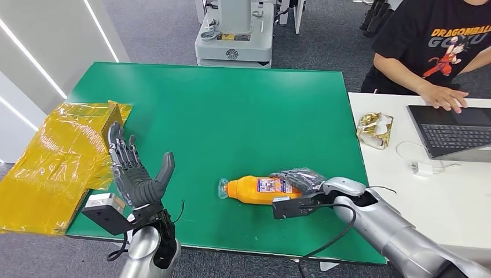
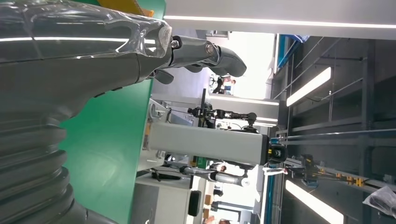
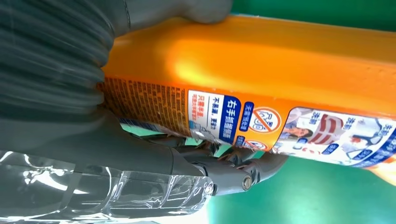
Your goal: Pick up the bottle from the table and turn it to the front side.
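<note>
An orange bottle [image 1: 257, 189] with a printed label lies on its side on the green table [image 1: 231, 110], its clear cap pointing toward my left hand. My right hand [image 1: 304, 179] wraps around the bottle's base end. In the right wrist view the thumb presses one side of the bottle [image 3: 261, 60] while the fingers [image 3: 224, 170] curl under the label side. My left hand [image 1: 136, 171] is raised above the table's front left part, palm facing sideways and fingers spread, holding nothing. It stands well apart from the bottle.
Crumpled yellow plastic wrap [image 1: 58, 156] covers the table's left edge. A white table [image 1: 428, 191] at the right holds a laptop [image 1: 454, 130], a gold wrapper [image 1: 374, 128] and a cable. A person [image 1: 431, 46] sits there. A grey machine base [image 1: 234, 40] stands behind the green table.
</note>
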